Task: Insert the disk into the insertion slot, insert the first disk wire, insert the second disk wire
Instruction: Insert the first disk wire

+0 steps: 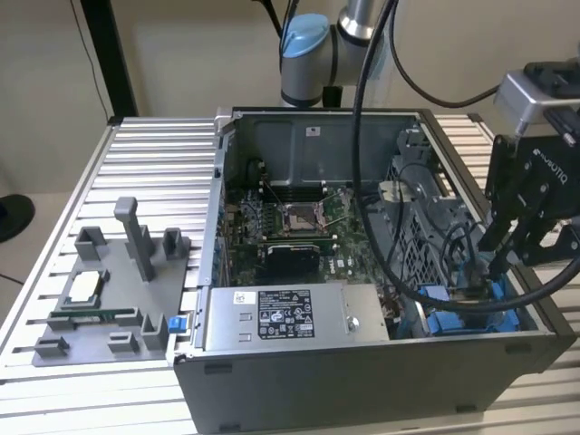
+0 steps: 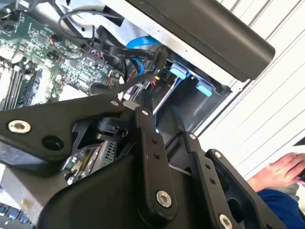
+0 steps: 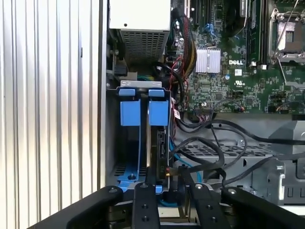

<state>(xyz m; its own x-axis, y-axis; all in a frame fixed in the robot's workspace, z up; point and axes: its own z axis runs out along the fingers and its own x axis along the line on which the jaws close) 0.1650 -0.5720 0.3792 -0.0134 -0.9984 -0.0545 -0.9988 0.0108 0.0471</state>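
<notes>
1. On the exterior view's left, a grey fixture tray (image 1: 91, 337) sits on the slatted table (image 1: 154, 163), well clear of the action.
2. In the middle is the open computer case (image 1: 344, 381). The grey power-supply box (image 1: 281, 317) lies along its near wall, with the motherboard (image 1: 290, 227) behind it.
3. Over at the case's right corner is the insertion slot (image 1: 471, 317). In the first wrist view, the slot (image 3: 136, 157) shows blue rails and two blue tabs side by side.
4. The disk (image 3: 162, 143) is seated there on its edge, under one of those tabs. The space beside it shows only bare blue rail.
5. Black cables (image 3: 209, 148) and a blue cable (image 3: 183, 164) loop right beside the disk's end.
6. The gripper (image 1: 512, 249) is down at the slot, right over those cable ends. In both wrist views, the gripper (image 3: 174, 188) (image 2: 164, 119) has its jaws partly spread, and I can't make out anything clamped between them.
7. In the second wrist view, a person's hand (image 2: 279, 172) rests outside the case on the table.
</notes>
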